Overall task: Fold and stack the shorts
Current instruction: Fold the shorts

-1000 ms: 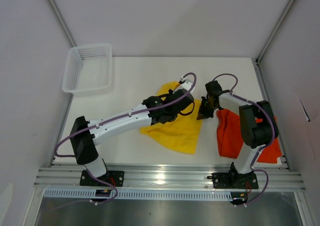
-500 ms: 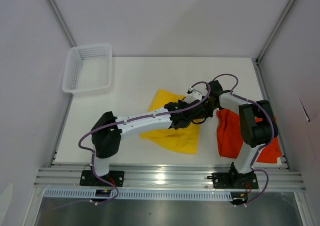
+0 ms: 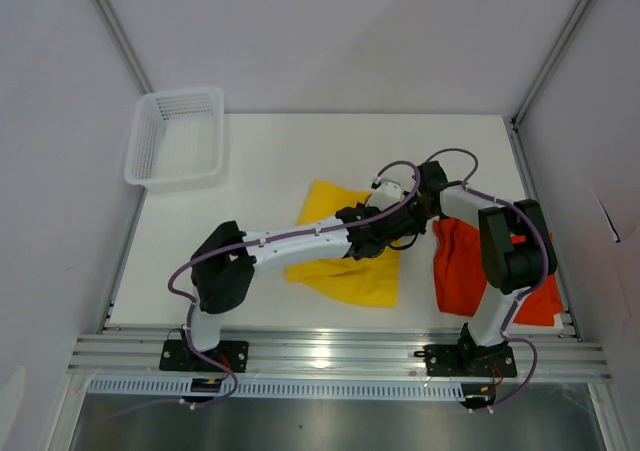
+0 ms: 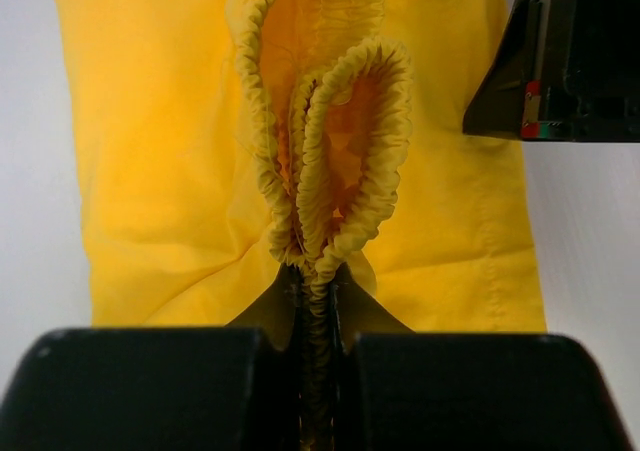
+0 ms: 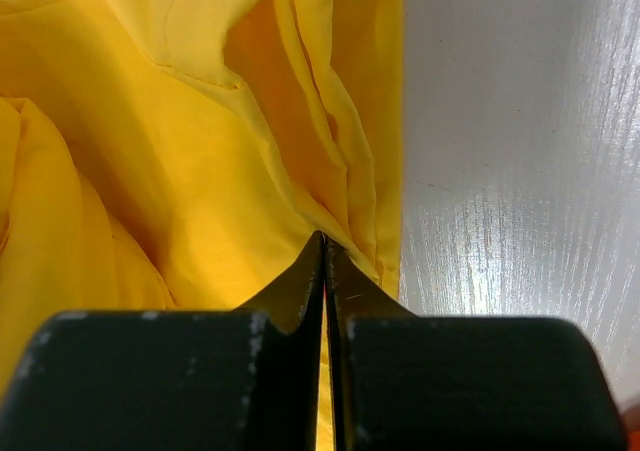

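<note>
The yellow shorts point(image 3: 360, 281) lie bunched at the middle of the table. My left gripper point(image 3: 398, 227) reaches across them and is shut on their gathered elastic waistband point(image 4: 330, 161), which loops up out of the jaws point(image 4: 315, 271). My right gripper point(image 3: 422, 206) sits right beside it, shut on a thin fold of the same yellow fabric point(image 5: 200, 151) near its edge point(image 5: 325, 246). The right gripper's black body point(image 4: 570, 61) shows in the left wrist view. The orange-red shorts point(image 3: 460, 271) lie crumpled at the right, partly under the right arm.
A white mesh basket point(image 3: 178, 136) stands at the back left corner. White tabletop point(image 5: 520, 171) runs beside the yellow cloth's edge. Grey walls and metal posts enclose the table; an aluminium rail point(image 3: 340, 356) runs along the near edge.
My left arm has swung right, carrying the yellow waistband over to the right gripper. The yellow shorts have stayed about as wide. The right gripper has barely moved.
</note>
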Robot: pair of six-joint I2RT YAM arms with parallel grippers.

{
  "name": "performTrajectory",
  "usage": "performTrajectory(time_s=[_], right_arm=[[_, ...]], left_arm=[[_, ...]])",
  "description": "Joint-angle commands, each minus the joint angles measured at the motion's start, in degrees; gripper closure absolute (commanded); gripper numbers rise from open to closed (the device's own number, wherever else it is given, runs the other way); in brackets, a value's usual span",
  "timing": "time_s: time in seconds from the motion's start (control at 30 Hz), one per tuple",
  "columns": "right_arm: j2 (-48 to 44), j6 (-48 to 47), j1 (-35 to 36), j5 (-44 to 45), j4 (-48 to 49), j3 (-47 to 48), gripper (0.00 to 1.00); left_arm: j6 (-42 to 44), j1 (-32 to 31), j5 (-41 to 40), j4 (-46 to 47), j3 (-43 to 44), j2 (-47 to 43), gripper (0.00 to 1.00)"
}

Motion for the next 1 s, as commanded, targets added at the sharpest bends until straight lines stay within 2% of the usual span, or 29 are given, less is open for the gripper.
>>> performTrajectory(time_s=[0.0, 0.2, 0.3, 0.33, 0.4, 0.43, 0.53, 0.6, 0.77, 0.8, 0.83, 0.9, 0.93, 0.97], right_arm=[[1.0, -0.4, -0.3, 0.6, 0.7, -0.8, 1.0], [1.1, -0.6, -0.7, 0.2, 0.8, -1.1, 1.0], [1.2, -0.5, -0.9, 0.1, 1.0, -0.9, 1.0], [1.2, -0.5, -1.1, 0.1, 0.9, -0.9, 1.0], [1.2, -0.6, -1.3, -0.2, 0.8, -0.8, 1.0], [1.2, -0.7, -1.6, -0.2, 0.9, -0.8, 1.0], [1.1, -0.6, -2.4, -1.0, 1.1, -0.8, 1.0], [1.0, -0.4, -2.7, -1.5, 1.2, -0.8, 1.0], [-0.3, -0.4, -3.5, -1.8, 1.0, -0.7, 1.0], [-0.5, -0.4, -3.8, -1.9, 0.8, -0.7, 0.96], [-0.8, -0.5, -4.2, -1.9, 0.7, -0.6, 0.86], [-2.0, -0.5, -4.7, -2.0, 0.2, -0.3, 0.75], [-2.6, -0.5, -4.9, -1.9, 0.0, -0.2, 0.66], [-3.3, -0.5, -5.2, -1.7, -0.4, -0.2, 0.62]], left_arm=[[-2.6, -0.4, 0.5, 4.9, 2.5, -0.2, 0.97], [-2.9, -0.4, 1.2, 5.9, 2.8, 0.1, 0.93], [-2.0, -0.6, 3.7, 8.5, 1.3, 0.1, 0.65], [-1.7, -0.7, 4.6, 9.8, -0.3, -0.3, 0.53], [-1.0, -0.8, 8.6, 14.0, -2.4, -1.4, 0.44], [-0.4, -0.8, 10.4, 17.3, -3.6, -1.9, 0.44], [0.9, -0.9, 14.8, 19.6, -4.1, -2.7, 0.42], [1.1, -0.9, 16.4, 19.7, -3.8, -3.2, 0.36], [1.8, -0.3, 19.1, 20.5, -6.6, -8.3, 0.34], [1.8, 0.2, 19.8, 21.7, -8.3, -11.1, 0.34], [1.9, 1.0, 20.7, 22.4, -10.4, -12.8, 0.34], [2.1, 1.8, 23.3, 24.8, -13.7, -17.3, 0.34], [2.2, 2.5, 23.9, 25.3, -15.7, -18.6, 0.33], [2.3, 2.7, 24.2, 25.4, -16.3, -19.6, 0.33]])
